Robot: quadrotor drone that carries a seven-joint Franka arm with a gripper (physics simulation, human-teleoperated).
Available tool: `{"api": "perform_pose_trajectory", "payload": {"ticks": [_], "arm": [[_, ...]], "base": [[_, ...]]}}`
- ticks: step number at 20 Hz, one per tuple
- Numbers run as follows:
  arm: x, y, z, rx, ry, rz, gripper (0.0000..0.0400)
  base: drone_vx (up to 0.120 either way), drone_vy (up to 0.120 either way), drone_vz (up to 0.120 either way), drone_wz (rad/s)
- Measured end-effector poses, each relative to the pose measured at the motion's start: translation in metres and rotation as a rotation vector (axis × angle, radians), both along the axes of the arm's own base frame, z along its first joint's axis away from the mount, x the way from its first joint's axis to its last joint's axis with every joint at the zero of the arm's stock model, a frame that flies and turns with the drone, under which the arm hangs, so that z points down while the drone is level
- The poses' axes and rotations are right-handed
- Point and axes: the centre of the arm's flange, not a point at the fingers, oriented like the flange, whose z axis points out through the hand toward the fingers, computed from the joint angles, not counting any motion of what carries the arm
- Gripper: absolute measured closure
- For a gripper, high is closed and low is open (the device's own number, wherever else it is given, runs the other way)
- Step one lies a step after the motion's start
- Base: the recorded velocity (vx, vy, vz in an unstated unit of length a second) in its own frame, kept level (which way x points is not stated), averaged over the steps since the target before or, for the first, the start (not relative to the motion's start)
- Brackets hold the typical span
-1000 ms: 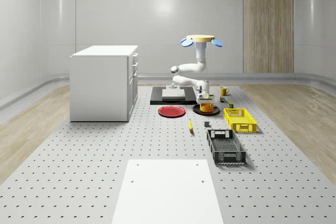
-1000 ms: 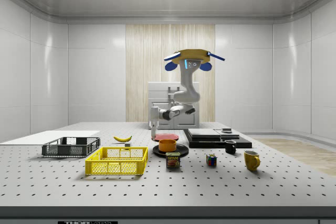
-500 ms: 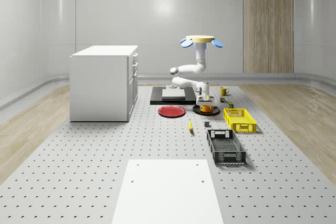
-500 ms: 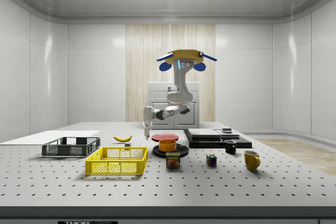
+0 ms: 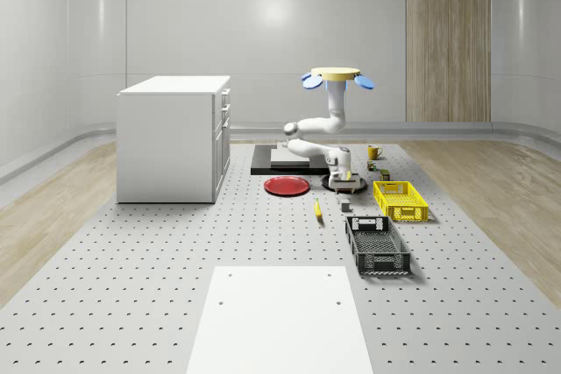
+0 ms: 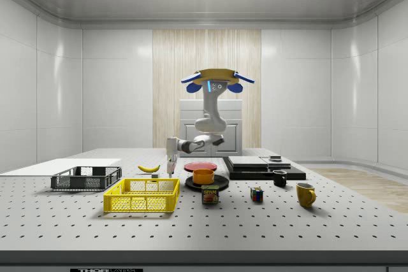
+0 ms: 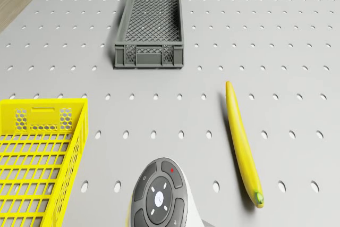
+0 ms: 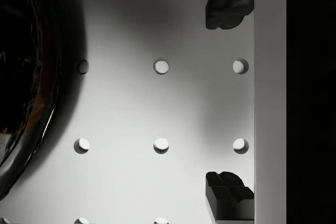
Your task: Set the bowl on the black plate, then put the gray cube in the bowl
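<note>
Moved: the drone [image 6: 210, 76] and arm slid toward the side view's left, so my gripper [image 6: 170, 170] is off the bowl and down low by the table.
Drone: hovering over the table [image 5: 175, 251] near the plate, high enough that the arm can reach down.
Plate [image 6: 218, 183]: black, with its rim just beside my wrist cam.
Bowl [image 6: 204, 176]: orange and sitting on the plate, so I'd call step one done.
Gripper: fingers [image 8: 226, 6] spread wide with nothing between them, I guess ready for the cube.
Cube [image 5: 344, 205]: gray, on the table in front of the plate, not yet grabbed.
</note>
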Motion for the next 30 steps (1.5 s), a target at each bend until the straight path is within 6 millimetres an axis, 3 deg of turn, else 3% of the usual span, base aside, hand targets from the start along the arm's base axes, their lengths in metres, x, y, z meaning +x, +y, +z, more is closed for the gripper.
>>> {"api": "perform_pose_trajectory", "payload": {"ticks": [20,30], "arm": [[0.0,0.0,0.0,0.0,0.0,0.0,0.0],[0.0,0.0,0.02,0.0,0.0,0.0,0.0]], "base": [[0.12,-0.02,0.0,0.0],[0.0,0.0,0.0,0.0]]}}
